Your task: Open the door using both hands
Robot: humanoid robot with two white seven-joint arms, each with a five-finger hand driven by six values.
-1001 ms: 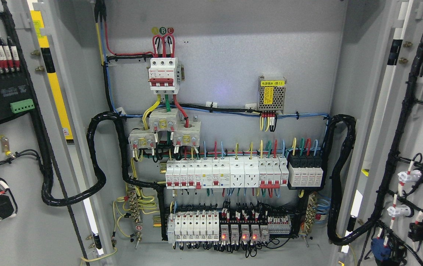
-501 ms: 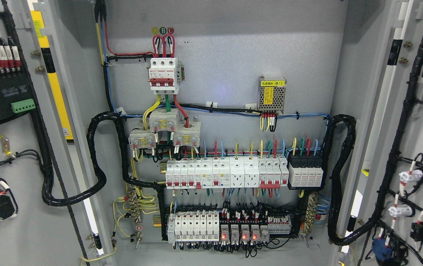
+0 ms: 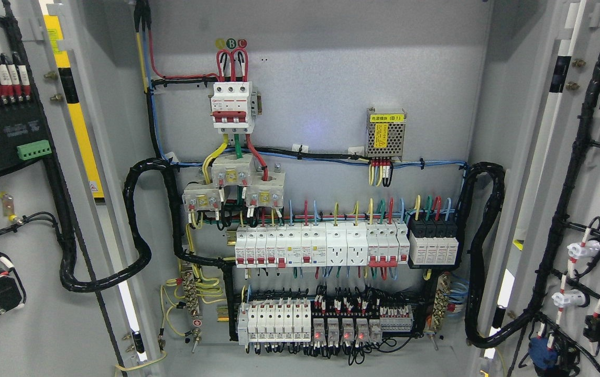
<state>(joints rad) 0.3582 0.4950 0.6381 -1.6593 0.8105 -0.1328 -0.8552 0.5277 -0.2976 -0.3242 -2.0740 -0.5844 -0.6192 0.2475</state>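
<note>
Both doors are swung wide open: left door [image 3: 11,235] fills the left edge, right door [image 3: 593,209] the right, both with wiring on their inner faces. Between them the cabinet back panel [image 3: 331,78] shows breakers [image 3: 320,248] and relays with red lights. No robot hand in view, so can't tell its state.

One view only, from the robot's head. It faces straight into an open electrical cabinet, close enough that the back panel [image 3: 320,78] fills the middle. The left door [image 3: 11,220] and right door [image 3: 593,209] are cut off by the picture's edges.
</note>
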